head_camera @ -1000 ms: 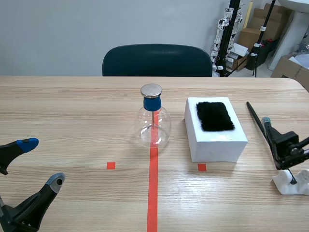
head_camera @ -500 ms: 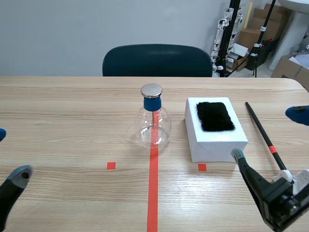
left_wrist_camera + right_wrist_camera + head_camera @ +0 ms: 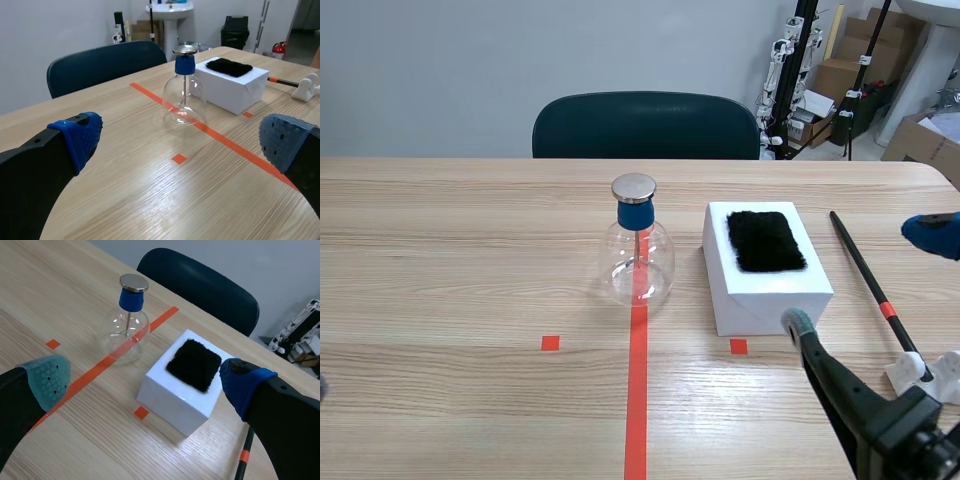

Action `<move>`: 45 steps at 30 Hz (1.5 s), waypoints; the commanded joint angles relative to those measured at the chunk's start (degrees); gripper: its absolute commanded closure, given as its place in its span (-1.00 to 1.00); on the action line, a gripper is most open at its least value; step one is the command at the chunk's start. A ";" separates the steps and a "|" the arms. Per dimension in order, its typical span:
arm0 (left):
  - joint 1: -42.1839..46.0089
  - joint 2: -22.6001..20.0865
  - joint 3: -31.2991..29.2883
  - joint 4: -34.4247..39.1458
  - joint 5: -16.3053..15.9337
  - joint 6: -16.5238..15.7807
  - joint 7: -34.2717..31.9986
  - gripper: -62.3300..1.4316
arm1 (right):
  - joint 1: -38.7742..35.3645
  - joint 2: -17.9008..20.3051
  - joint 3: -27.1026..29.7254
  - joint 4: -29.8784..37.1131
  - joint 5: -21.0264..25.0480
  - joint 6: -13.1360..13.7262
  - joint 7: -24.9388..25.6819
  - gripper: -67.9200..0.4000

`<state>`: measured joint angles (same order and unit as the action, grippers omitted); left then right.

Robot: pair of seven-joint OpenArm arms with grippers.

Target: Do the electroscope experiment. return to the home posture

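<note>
The electroscope, a clear round flask with a blue stopper and a flat metal cap, stands upright at the middle of the bench, on the far end of the red tape line. Beside it, toward the right arm's side and not touching it, sits a white box with a black fur pad lying flat on its top. Beyond the box, apart from it, a thin black rod with an orange band runs slantwise toward the robot, its near end resting on a small white stand. The left hand is spread wide with nothing between its blue-padded fingers; it hangs over bare wood on the near side of the bench, with the electroscope well ahead of it. The right hand is also spread wide and holds nothing. In the scene view, its grey-green fingertip shows just by the box's near corner, while its blue fingertip lies out past the rod. From the right wrist, the box and fur pad appear between the two fingers, and the electroscope stands farther ahead. A dark chair stands behind the far edge of the bench.
</note>
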<state>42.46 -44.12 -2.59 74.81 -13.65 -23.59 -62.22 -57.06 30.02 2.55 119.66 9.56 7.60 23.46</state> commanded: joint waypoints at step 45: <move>22.14 -1.81 -0.92 32.09 -4.98 15.39 21.59 -1.00 | -10.43 -0.04 3.39 1.27 -1.86 7.28 6.23 -0.81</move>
<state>64.42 -46.15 -3.42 106.39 -18.31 -8.12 -40.49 -67.64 30.15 5.91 119.66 7.05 14.85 29.08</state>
